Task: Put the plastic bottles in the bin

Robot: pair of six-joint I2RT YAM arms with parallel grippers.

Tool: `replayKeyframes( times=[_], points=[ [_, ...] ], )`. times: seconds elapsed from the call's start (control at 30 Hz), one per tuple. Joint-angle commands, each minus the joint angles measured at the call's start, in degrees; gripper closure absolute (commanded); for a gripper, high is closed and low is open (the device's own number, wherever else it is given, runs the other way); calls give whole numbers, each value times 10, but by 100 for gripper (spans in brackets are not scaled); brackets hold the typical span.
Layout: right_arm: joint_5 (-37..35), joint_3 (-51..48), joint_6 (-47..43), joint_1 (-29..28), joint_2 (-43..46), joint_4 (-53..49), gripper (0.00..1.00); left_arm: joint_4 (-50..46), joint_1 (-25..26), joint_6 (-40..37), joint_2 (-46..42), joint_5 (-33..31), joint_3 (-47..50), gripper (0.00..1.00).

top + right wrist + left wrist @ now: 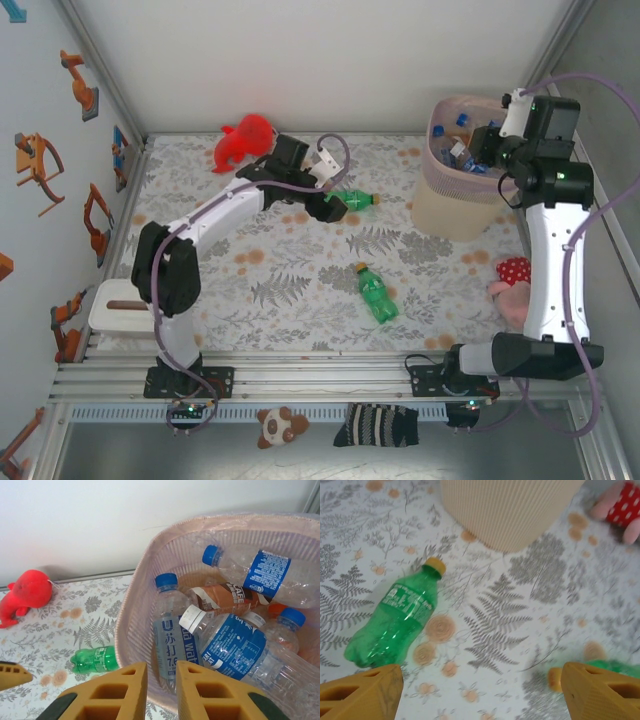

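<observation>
The left fingers (362, 692) stand wide apart above the fern-patterned counter (485, 625), with only bare counter between them. A green plastic bottle with a yellow cap (395, 625) lies on its side just beyond one fingertip, not touching it. Seen from above, it is at mid-counter, left of the bin. A second green plastic bottle (376, 293) lies on its side nearer the arms, well apart from the bin.

The tall beige-pink mesh-walled bin (450, 210) stands at the far right. The right fingers (122, 690) hang over its mouth, drawn together and holding nothing. Inside the bin lie clear plastic bottles with blue caps and labels (235, 655) and a brown-labelled bottle (225, 597).

A red plush toy (243, 140) sits at the far left, a pink-and-red plush toy (512, 280) at the near right, and a flat white box (120, 305) at the near left.
</observation>
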State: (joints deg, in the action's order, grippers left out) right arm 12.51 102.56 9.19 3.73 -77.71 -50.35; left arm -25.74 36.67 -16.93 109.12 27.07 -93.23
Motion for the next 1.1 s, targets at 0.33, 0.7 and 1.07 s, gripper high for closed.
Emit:
replayKeyframes(
  times=[0.33,0.7,1.07],
  points=[
    [6,-5,0,0,20,3,79,18,-41,-216,164,4,-124,14],
    [7,-10,0,0,22,-3,79,33,-52,-266,271,49,-200,6],
    [6,-26,-3,0,29,1,79,2,-46,-288,305,13,-202,16]
  ],
)
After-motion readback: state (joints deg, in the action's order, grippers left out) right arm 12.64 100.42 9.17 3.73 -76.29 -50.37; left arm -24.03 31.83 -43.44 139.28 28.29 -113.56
